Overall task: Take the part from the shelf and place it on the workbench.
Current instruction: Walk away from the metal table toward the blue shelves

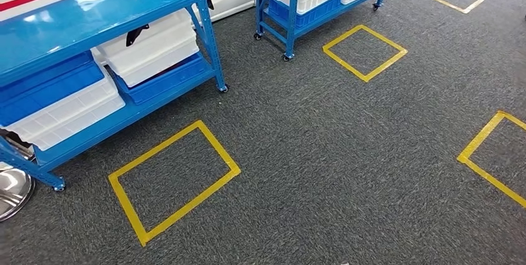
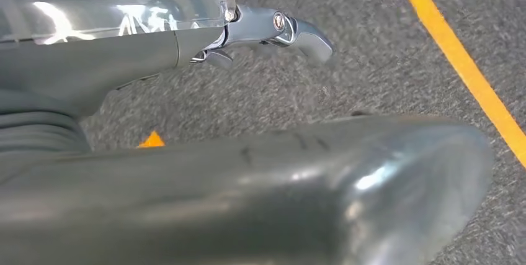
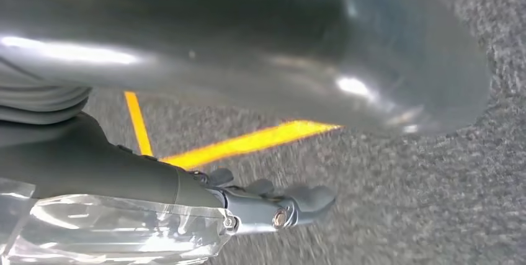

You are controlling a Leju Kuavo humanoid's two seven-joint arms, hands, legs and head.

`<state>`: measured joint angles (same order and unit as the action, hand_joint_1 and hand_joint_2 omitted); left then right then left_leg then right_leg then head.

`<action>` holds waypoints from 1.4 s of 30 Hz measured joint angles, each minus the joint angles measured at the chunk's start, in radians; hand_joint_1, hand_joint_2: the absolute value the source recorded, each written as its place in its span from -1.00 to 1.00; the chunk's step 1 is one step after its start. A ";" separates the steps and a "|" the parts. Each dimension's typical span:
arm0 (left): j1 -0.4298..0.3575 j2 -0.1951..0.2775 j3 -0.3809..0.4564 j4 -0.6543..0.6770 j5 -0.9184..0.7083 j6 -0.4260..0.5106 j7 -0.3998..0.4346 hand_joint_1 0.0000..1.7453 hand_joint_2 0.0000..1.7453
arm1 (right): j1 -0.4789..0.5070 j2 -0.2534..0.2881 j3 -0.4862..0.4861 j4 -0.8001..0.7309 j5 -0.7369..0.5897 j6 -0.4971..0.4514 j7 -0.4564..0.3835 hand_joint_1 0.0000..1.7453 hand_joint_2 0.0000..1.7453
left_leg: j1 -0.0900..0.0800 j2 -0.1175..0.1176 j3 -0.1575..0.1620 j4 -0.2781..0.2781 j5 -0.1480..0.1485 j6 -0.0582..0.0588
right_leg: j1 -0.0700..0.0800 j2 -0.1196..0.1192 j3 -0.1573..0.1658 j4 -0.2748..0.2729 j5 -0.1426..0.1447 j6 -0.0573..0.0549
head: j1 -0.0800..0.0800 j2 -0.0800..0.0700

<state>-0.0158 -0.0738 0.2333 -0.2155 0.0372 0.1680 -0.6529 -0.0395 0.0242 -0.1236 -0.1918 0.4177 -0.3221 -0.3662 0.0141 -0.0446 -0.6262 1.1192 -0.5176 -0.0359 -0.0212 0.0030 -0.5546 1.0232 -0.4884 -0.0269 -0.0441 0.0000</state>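
Observation:
A blue shelf (image 1: 93, 10) stands at the left, with white bins (image 1: 155, 48) and blue bins (image 1: 43, 88) on its lower levels. A small black object (image 1: 138, 34) lies on top of one white bin; I cannot tell whether it is the part. In the wrist views both arms hang over grey carpet. My left hand (image 2: 205, 44) holds nothing, with its fingers (image 2: 304, 32) stretched out and its thumb (image 2: 322, 190) apart from them. My right hand (image 3: 186, 184) is likewise empty, fingers (image 3: 291, 206) extended.
A second blue shelf on castors (image 1: 310, 4) with white bins stands further back. Yellow tape squares (image 1: 173, 178) (image 1: 365, 52) (image 1: 493, 156) mark the carpet. A round chrome base (image 1: 12, 190) sits at the left edge beside the near shelf's foot (image 1: 59, 185).

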 joint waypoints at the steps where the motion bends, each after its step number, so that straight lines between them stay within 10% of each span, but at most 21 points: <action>1: -0.001 0.000 0.000 0.000 -0.001 -0.002 -0.004 -1.00 -1.00 | 0.001 0.000 0.004 0.000 0.002 0.001 0.004 -1.00 -1.00 | -0.001 0.019 -0.032 0.070 -0.035 -0.001 | 0.004 -0.013 -0.001 0.000 -0.001 -0.004 | 0.000 0.000; 4: 0.000 0.000 0.001 0.000 -0.003 -0.006 -0.010 -1.00 -1.00 | 0.001 -0.001 0.011 0.001 0.007 0.005 0.011 -1.00 -1.00 | -0.001 0.037 -0.072 0.173 -0.062 0.001 | 0.014 -0.055 -0.001 0.001 -0.003 -0.008 | 0.000 0.000; 8: -0.003 0.001 0.002 0.000 -0.008 -0.019 -0.014 -1.00 -1.00 | -0.002 -0.001 0.014 0.001 0.011 0.006 0.013 -1.00 -1.00 | -0.013 0.101 0.060 -0.067 0.038 0.022 | 0.022 -0.099 0.008 0.002 -0.009 0.000 | 0.000 0.000; 11: -0.004 0.001 0.002 0.001 -0.015 -0.022 -0.016 -1.00 -1.00 | -0.007 -0.001 0.014 0.001 0.011 0.006 0.013 -1.00 -1.00 | -0.021 0.103 0.075 -0.111 0.046 0.036 | 0.025 -0.127 0.015 0.000 -0.011 0.014 | 0.000 0.000; 14: -0.003 0.001 0.000 0.004 -0.023 -0.023 -0.016 -1.00 -1.00 | -0.009 -0.003 0.014 0.000 0.010 0.006 0.012 -1.00 -1.00 | -0.011 0.072 0.082 -0.129 0.062 0.053 | 0.019 -0.076 0.008 0.037 -0.043 0.033 | 0.000 0.000; 18: -0.010 0.001 -0.002 0.006 -0.028 -0.027 -0.016 -1.00 -1.00 | 0.001 -0.005 0.014 0.002 0.008 0.006 0.011 -1.00 -1.00 | -0.008 0.023 0.077 -0.132 0.071 0.062 | 0.009 -0.008 -0.099 0.259 -0.145 0.047 | 0.000 0.000; 20: -0.008 0.000 -0.003 0.008 -0.028 -0.030 -0.016 -1.00 -1.00 | 0.004 -0.005 0.014 0.003 0.008 0.004 0.012 -1.00 -1.00 | -0.007 -0.006 0.078 -0.129 0.071 0.059 | 0.004 -0.004 -0.096 0.241 -0.106 0.050 | 0.000 0.000; 23: -0.009 -0.003 -0.003 0.008 -0.028 -0.031 -0.015 -1.00 -1.00 | 0.007 -0.008 0.014 0.005 0.009 0.001 0.014 -1.00 -1.00 | -0.005 -0.044 0.074 -0.118 0.067 0.046 | -0.006 0.052 -0.018 0.056 -0.009 0.048 | 0.000 0.000; 27: -0.008 -0.003 -0.004 0.009 -0.028 -0.031 -0.016 -1.00 -1.00 | 0.003 -0.008 0.014 0.007 0.012 -0.001 0.018 -1.00 -1.00 | -0.001 -0.079 0.058 -0.115 0.071 0.018 | -0.003 0.057 -0.001 0.005 0.004 0.029 | 0.000 0.000; 31: -0.010 -0.004 -0.004 0.010 -0.028 -0.046 -0.017 -1.00 -1.00 | 0.008 -0.008 0.014 0.008 0.004 -0.006 0.035 -1.00 -1.00 | -0.002 0.012 -0.010 0.027 -0.014 0.002 | -0.003 0.008 0.003 -0.006 0.007 0.002 | 0.000 0.000; 34: -0.009 -0.004 -0.004 0.010 -0.026 -0.066 -0.022 -1.00 -1.00 | 0.011 -0.010 0.012 0.009 -0.013 -0.014 0.061 -1.00 -1.00 | 0.001 0.036 -0.074 0.173 -0.064 -0.004 | 0.004 -0.021 0.003 -0.006 0.003 -0.001 | 0.000 0.000; 38: -0.007 -0.003 -0.004 0.010 -0.029 -0.074 -0.025 -1.00 -1.00 | 0.010 -0.010 0.009 0.009 -0.023 -0.016 0.082 -1.00 -1.00 | -0.003 0.047 0.048 -0.044 0.034 0.010 | 0.006 -0.036 0.014 -0.005 -0.005 0.010 | 0.000 0.000; 42: -0.007 -0.003 -0.004 0.010 -0.035 -0.075 -0.028 -1.00 -1.00 | 0.010 -0.010 0.005 0.009 -0.024 -0.014 0.095 -1.00 -1.00 | -0.009 0.050 0.090 -0.123 0.036 0.038 | 0.008 -0.040 0.023 0.004 -0.002 0.037 | 0.000 0.000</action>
<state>-0.0232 -0.0771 0.2289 -0.2057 0.0021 0.0931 -0.6805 -0.0294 0.0137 -0.1189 -0.1827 0.3933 -0.3359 -0.2715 0.0049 0.0052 -0.5363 0.9961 -0.4811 0.0018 -0.0128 -0.0371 -0.5311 1.0275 -0.4907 0.0098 -0.0442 0.0000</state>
